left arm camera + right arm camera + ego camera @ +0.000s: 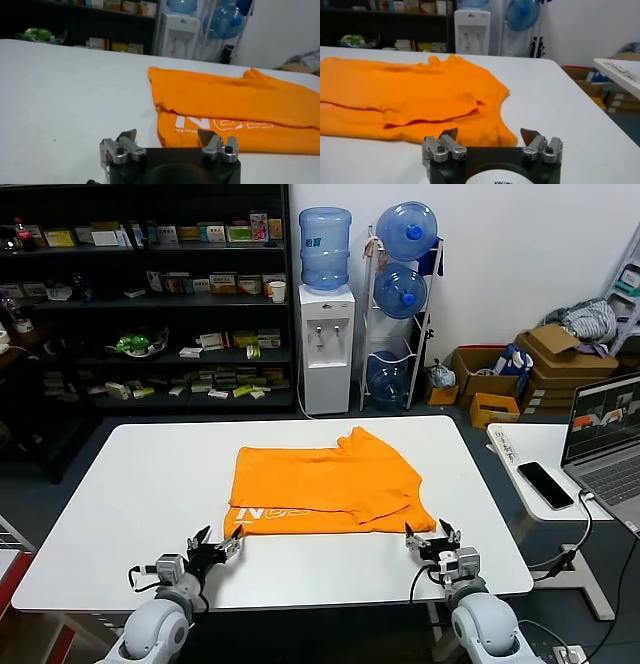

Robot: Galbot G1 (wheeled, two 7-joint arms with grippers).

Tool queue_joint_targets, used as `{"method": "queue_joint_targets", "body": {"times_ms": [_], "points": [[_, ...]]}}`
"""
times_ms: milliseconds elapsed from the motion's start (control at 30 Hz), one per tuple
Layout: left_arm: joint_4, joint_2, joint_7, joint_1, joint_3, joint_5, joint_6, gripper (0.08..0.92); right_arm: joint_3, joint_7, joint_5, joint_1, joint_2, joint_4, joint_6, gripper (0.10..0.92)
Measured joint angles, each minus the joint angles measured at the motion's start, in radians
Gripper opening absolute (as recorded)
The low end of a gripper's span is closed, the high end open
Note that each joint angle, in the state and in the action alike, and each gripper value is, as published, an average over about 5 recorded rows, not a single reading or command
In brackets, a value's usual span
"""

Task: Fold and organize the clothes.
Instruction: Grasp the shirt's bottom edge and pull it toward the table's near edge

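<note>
The clothes, one bright orange T-shirt point(322, 484), lie folded over on the white table point(130, 504), with white lettering along the near left edge point(200, 122). My left gripper point(216, 546) stands open just short of the shirt's near left corner, nothing between its fingers. My right gripper point(432, 536) is open at the near right corner point(495, 131), also empty. In the left wrist view the left gripper point(168, 136) faces the lettered edge; in the right wrist view the right gripper point(490, 134) faces the sleeve fold.
A side table at the right holds a phone point(545, 484) and a laptop point(610, 434). Behind the table stand a water dispenser point(327, 334), a bottle rack point(400, 294), dark shelves point(150, 304) and cardboard boxes point(560, 364) with a grey cloth heap.
</note>
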Motion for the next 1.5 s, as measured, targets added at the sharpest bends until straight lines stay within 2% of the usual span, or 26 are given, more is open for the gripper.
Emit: {"method": "queue_joint_targets", "body": {"times_ms": [133, 700, 800, 867, 967, 1267, 1500], "points": [[0.003, 0.001, -0.01, -0.01, 0.011, -0.012, 0.016, 0.731, -0.004, -0.003, 0.006, 0.01, 0.001, -0.018, 0.0, 0.706], [-0.02, 0.025, -0.043, -0.007, 0.027, -0.049, 0.065, 0.238, -0.008, -0.003, -0.006, -0.008, -0.016, 0.006, 0.008, 0.212], [-0.029, 0.028, -0.049, -0.001, 0.027, -0.052, 0.065, 0.152, -0.007, 0.004, -0.004, -0.021, -0.024, 0.026, 0.003, 0.145], [-0.036, 0.031, -0.054, 0.004, 0.027, -0.055, 0.064, 0.11, -0.007, 0.009, 0.0, -0.032, -0.03, 0.044, -0.002, 0.129], [-0.051, 0.039, -0.064, 0.012, 0.024, -0.061, 0.066, 0.091, -0.007, 0.018, 0.01, -0.051, -0.041, 0.076, -0.012, 0.126], [-0.147, 0.087, -0.105, 0.07, 0.001, -0.101, 0.084, 0.091, 0.015, 0.051, 0.052, -0.168, -0.1, 0.218, -0.066, 0.126], [-0.255, 0.152, -0.133, 0.182, -0.029, -0.128, 0.097, 0.091, 0.056, 0.079, 0.083, -0.322, -0.16, 0.348, -0.108, 0.125]]}}
